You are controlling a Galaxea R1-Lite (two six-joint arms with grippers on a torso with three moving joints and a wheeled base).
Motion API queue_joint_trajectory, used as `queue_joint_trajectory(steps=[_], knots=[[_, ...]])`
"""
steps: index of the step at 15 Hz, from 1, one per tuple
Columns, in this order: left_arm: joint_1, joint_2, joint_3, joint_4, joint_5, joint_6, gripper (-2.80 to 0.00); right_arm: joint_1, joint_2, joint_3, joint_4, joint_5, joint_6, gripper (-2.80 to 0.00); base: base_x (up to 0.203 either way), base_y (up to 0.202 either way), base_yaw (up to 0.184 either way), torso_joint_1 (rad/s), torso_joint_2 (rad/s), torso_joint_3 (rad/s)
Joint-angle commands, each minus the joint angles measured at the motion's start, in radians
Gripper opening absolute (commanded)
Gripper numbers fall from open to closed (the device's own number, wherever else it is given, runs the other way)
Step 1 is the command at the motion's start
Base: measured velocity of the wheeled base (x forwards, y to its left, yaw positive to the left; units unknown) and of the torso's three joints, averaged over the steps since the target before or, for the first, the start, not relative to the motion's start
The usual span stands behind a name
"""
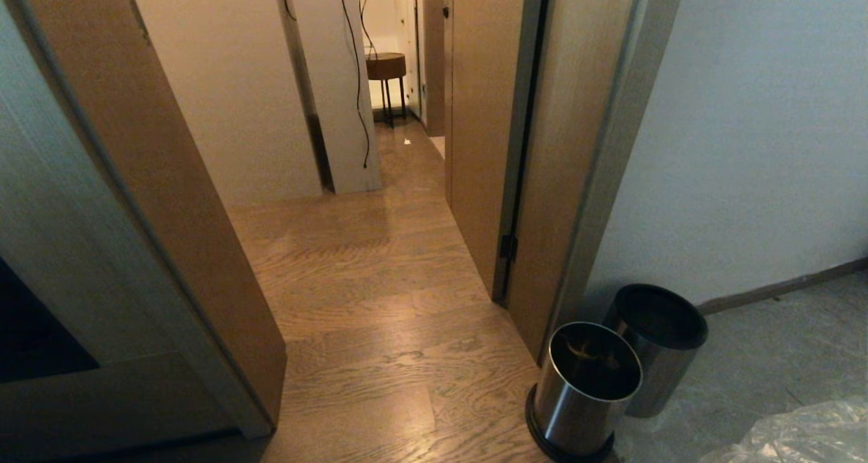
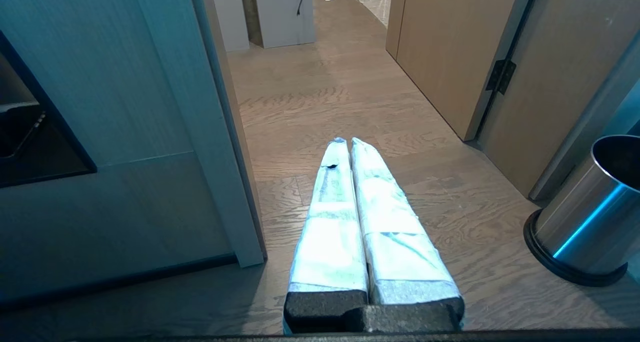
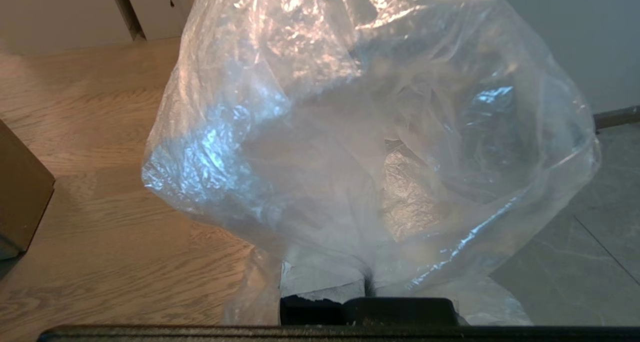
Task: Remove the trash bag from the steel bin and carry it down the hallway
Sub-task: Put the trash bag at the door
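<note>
Though only a corner of the thin, crinkled, translucent plastic trash bag (image 1: 807, 432) shows beside the shiny steel bin (image 1: 583, 388) from the head, the left gripper (image 2: 345, 141) rests pressed together and empty; the right gripper (image 3: 367, 287) pinches the bag's gathered neck, likely light, limp and slippery.

We are standing in what looks like a home or apartment, at a doorway opening onto a passage with a wood-plank floor (image 1: 380, 300). Plain white walls (image 1: 746, 144), a tan wooden door (image 1: 485, 131) on black hinges and a small round side table (image 1: 386, 66) at the far end point that way. Beside the door frame stand 2 small steel bins (image 1: 583, 388) (household size), where grey stone-look tiles (image 1: 759, 361) begin.
</note>
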Motion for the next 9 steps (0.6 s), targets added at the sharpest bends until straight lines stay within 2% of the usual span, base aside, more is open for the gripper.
queue_joint_trajectory(steps=[1, 9], knots=[[0.000, 0.000, 0.000, 0.000, 0.001, 0.000, -2.80, 0.000, 0.001, 0.003, -0.001, 0.000, 0.000, -2.80, 0.000, 0.000, 0.000, 0.000, 0.00, 0.000], [0.000, 0.000, 0.000, 0.000, 0.001, 0.000, -2.80, 0.000, 0.003, 0.003, -0.002, 0.000, 0.018, -2.80, -0.001, 0.000, -0.009, 0.000, 0.00, -0.001]])
